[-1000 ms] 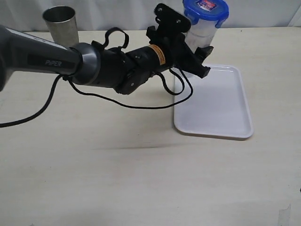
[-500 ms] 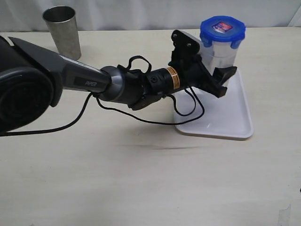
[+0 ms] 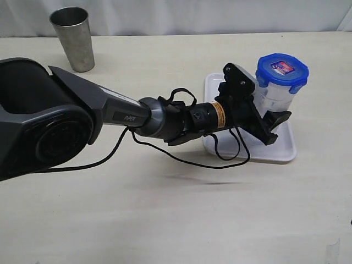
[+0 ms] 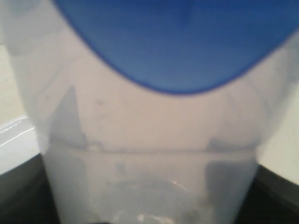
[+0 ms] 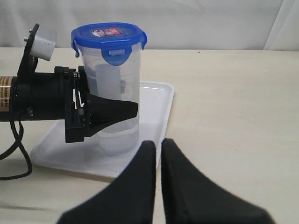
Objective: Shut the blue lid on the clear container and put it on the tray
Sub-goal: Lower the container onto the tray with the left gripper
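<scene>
The left gripper [image 3: 275,122] pinches the clear container [image 3: 275,98], with the blue lid [image 3: 281,69] on top, low over the tray [image 3: 281,148] on the right. It is setting it down. Next, I think, it lets go gently. The right gripper [image 5: 157,156] is pressed together.

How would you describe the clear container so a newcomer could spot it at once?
Find the white tray on the right of the exterior view. Upright over it, in the left gripper, is the tall see-through container. Its blue lid sets it apart from the open grey metal cup.
</scene>
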Robot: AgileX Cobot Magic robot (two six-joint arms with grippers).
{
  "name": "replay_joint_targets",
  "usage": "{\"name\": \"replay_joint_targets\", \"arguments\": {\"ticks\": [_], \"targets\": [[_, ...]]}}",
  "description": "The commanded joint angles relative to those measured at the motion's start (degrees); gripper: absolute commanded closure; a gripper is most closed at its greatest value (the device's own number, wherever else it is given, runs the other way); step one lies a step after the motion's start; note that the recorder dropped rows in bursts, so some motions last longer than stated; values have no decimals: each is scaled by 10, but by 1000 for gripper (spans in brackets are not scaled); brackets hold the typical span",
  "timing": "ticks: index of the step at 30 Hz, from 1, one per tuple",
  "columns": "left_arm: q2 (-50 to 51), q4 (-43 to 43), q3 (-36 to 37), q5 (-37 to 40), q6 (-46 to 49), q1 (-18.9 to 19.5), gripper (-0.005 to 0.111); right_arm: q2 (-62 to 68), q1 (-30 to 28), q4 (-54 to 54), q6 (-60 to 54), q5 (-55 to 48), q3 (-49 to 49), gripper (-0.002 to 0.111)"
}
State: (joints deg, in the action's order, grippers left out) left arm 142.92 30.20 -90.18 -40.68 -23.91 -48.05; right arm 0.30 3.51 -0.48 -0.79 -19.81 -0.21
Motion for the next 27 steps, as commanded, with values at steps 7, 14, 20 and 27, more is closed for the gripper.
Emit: {"name": "replay_joint_targets", "arguments": {"ticks": [7,14,20,27], "targets": [[-7,-8,-6,-19,18,0,82,-3,-4,0,2,0,2,104],[-7,-13,-6,-16,61,1,24,-3,-4,0,2,0,2,104],[-7,-13,-6,-12,67,9,23,-3,-4,0,2,0,2,104],[-7,-7,-6,-12,67,14,23,-3,-4,0,2,0,2,104]]}}
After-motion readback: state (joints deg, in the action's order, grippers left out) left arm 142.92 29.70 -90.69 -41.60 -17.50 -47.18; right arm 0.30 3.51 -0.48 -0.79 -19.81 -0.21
